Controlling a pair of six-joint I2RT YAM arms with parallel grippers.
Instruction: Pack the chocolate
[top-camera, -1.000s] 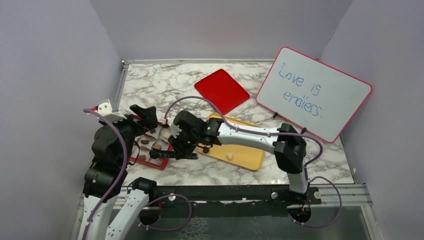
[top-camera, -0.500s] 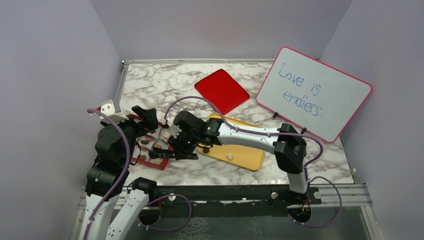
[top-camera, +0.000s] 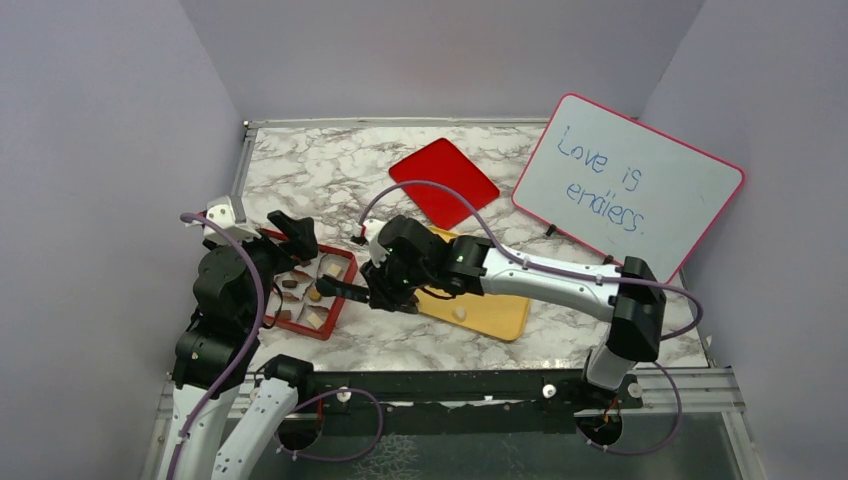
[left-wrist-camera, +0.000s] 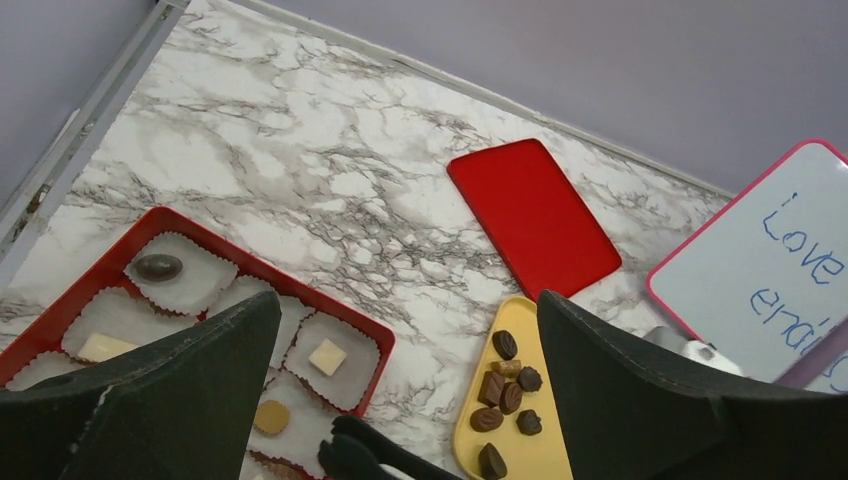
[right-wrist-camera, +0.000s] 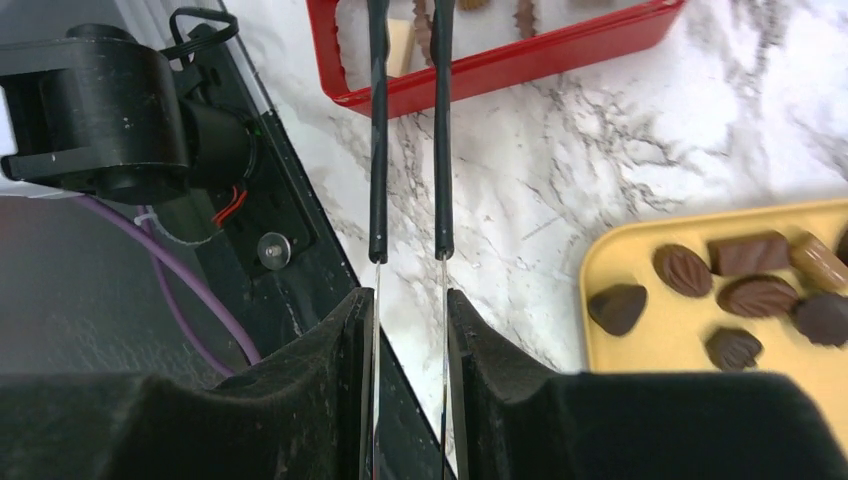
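Left wrist: left gripper (left-wrist-camera: 408, 330) wide, empty; red compartmented box (left-wrist-camera: 250, 265) at 8 o'clock. Right wrist: right gripper (right-wrist-camera: 410, 120) narrow, tips cropped at 12 o'clock; any hold untellable.

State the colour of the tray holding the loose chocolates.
Yellow tray, clearest in the left wrist view.

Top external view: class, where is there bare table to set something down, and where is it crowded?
Free: the far-left marble table between back rail, red lid and red box; the near strip before the yellow tray. Crowded: the gap between box and tray, where the right end effector reaches.
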